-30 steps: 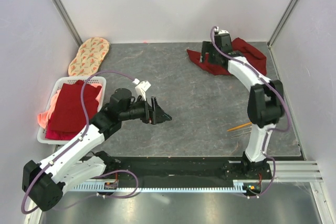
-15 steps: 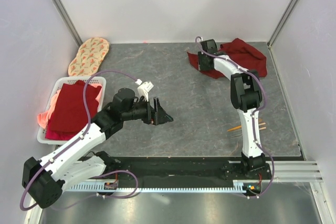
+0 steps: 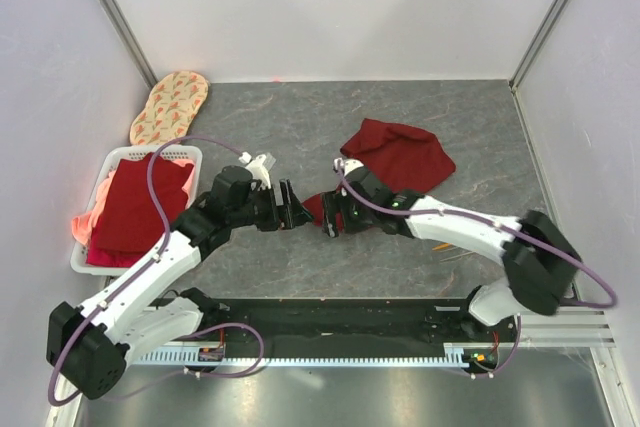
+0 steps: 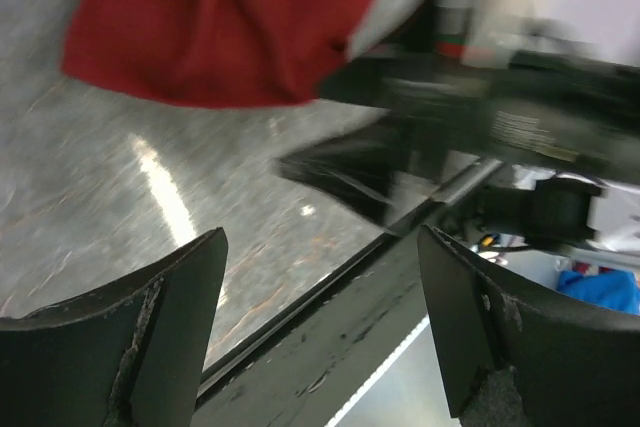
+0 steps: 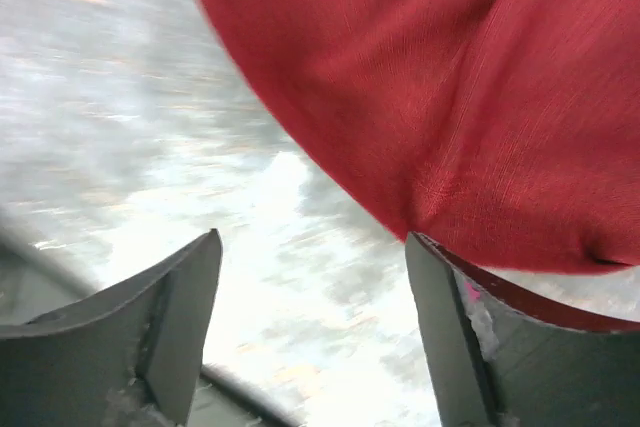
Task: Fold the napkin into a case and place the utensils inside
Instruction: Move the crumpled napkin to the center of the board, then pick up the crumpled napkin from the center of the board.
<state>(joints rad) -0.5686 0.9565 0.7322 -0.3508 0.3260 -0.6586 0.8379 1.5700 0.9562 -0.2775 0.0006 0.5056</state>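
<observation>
The dark red napkin (image 3: pixel 398 154) lies crumpled mid-table, one corner stretched toward the near left. My right gripper (image 3: pixel 333 217) sits low at that corner and is open. In the right wrist view the napkin (image 5: pixel 470 97) lies just past the fingertips, its edge against the right finger (image 5: pixel 445 327), with bare table inside my right gripper (image 5: pixel 312 247). My left gripper (image 3: pixel 297 209) faces it from the left, open and empty (image 4: pixel 320 247); the napkin (image 4: pixel 230 27) shows beyond it. An orange utensil tip (image 3: pixel 442 246) peeks out beside the right forearm. No case is formed.
A white basket (image 3: pixel 150 153) of red and pink cloths stands at the left edge. An oval beige patterned mat (image 3: pixel 170 105) lies at the back left. Walls close in the sides and back. A black rail (image 3: pixel 330 319) runs along the near edge.
The right arm swung from the back right corner to the middle front, dragging the napkin with it, and its jaws now stand open. The left gripper shifted slightly away from the napkin corner.
</observation>
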